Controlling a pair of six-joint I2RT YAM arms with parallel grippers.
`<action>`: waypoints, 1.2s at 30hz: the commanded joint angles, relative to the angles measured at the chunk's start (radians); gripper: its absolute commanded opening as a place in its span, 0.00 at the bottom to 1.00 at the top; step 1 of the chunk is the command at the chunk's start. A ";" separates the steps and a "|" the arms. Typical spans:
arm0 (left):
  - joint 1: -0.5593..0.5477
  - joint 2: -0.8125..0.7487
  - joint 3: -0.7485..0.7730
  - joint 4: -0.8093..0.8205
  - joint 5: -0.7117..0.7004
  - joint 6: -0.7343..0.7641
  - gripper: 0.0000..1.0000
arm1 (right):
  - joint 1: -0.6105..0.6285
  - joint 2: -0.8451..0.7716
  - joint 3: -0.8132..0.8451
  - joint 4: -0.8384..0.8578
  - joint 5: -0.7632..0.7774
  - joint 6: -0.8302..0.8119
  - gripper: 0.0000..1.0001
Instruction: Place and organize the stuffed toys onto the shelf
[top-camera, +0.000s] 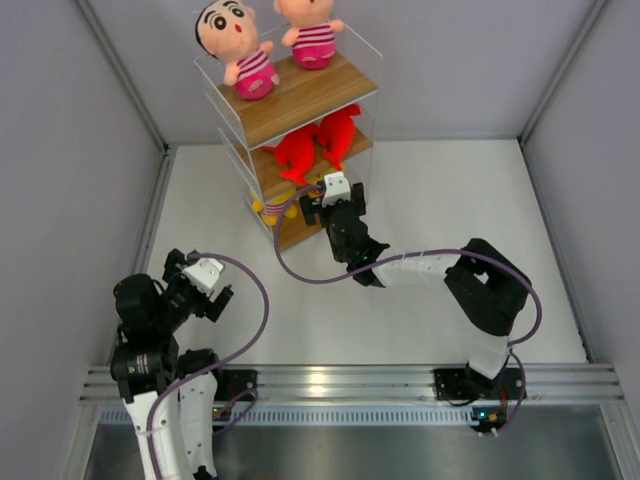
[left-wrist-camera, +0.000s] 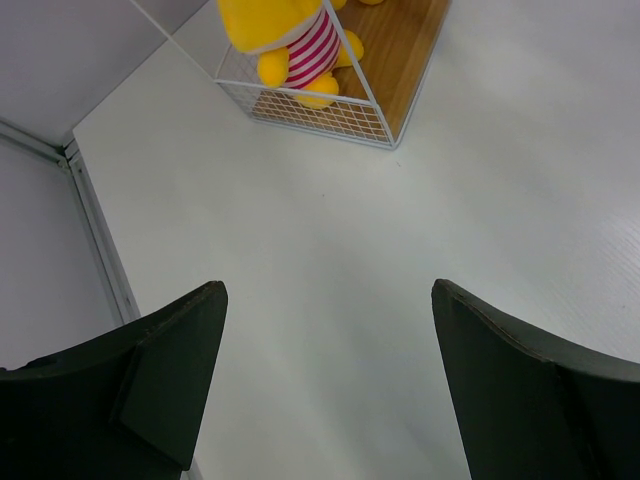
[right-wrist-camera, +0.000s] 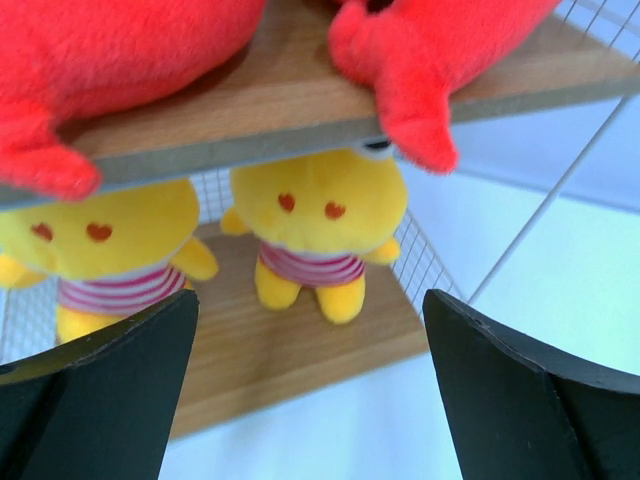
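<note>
The shelf (top-camera: 300, 98) stands at the back, a three-tier wooden rack in a white wire frame. Two boy dolls in pink stripes (top-camera: 240, 45) (top-camera: 312, 30) sit on its top board. Two red sharks (top-camera: 297, 152) (top-camera: 338, 132) lie on the middle board. Two yellow figures (right-wrist-camera: 318, 225) (right-wrist-camera: 95, 250) stand on the bottom board (right-wrist-camera: 290, 350). My right gripper (right-wrist-camera: 310, 310) is open and empty, just in front of the bottom board, at the shelf's front (top-camera: 330, 195). My left gripper (left-wrist-camera: 325, 300) is open and empty over bare table, near left (top-camera: 205, 280).
Grey walls enclose the white table (top-camera: 400, 200) on the left, back and right. The left wrist view shows the shelf's wire corner (left-wrist-camera: 385, 135) with one yellow figure (left-wrist-camera: 290, 45) inside. A metal rail (top-camera: 340, 380) runs along the near edge.
</note>
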 joint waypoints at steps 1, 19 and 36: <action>-0.002 -0.010 -0.007 0.022 -0.022 -0.012 0.89 | 0.039 -0.092 0.024 -0.221 0.050 0.162 0.95; -0.002 -0.024 -0.105 0.021 -0.552 -0.147 0.89 | 0.060 -0.662 -0.043 -1.324 -0.124 0.627 0.99; 0.063 -0.007 -0.102 0.021 -0.619 -0.255 0.90 | -0.194 -1.126 -0.304 -1.516 -0.114 0.681 0.99</action>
